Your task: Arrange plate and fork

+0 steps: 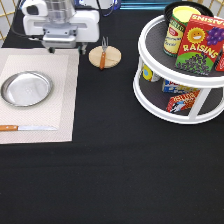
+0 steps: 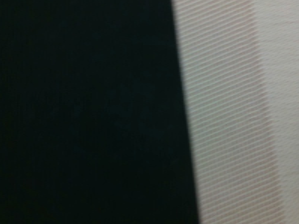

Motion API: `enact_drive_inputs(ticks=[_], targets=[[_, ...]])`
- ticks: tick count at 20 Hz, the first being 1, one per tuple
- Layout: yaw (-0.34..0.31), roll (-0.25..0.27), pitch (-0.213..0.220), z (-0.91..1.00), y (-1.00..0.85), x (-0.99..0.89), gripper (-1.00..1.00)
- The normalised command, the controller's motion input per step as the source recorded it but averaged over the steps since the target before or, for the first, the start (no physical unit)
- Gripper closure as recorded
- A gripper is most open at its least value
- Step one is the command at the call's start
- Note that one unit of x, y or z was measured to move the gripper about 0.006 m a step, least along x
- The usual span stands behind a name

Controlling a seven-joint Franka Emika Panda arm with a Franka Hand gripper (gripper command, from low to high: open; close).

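One pincer (image 1: 61, 46) raised nr top, w/ state unclear; plate (image 1: 26, 88) on placemat (image 1: 60, 100).

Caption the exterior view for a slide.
Plate on the placemat, fork on the coaster, gripper at the placemat's top edge.

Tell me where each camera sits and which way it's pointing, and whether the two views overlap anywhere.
Exterior view: fixed off the arm, looking down across the table at the placemat with the plate and knife, the fork on the wooden coaster, and the two-tier rack; the gripper shows at its top.
Wrist view: on the hand, close over the placemat's edge and black tablecloth; no robot parts show.
Shared: placemat and tablecloth.
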Motion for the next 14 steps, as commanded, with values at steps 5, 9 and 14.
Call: enact_drive_inputs(ticks=[5,9,14], targets=[[0.067,-0.075,-0.065,-0.08,0.72,-0.63,-1.00],[0.014,-0.088,-0.064,-0.35,0.76,-0.76,-1.00],[0.000,-0.103,-0.067,-0.51,0.69,-0.83,-1.00]])
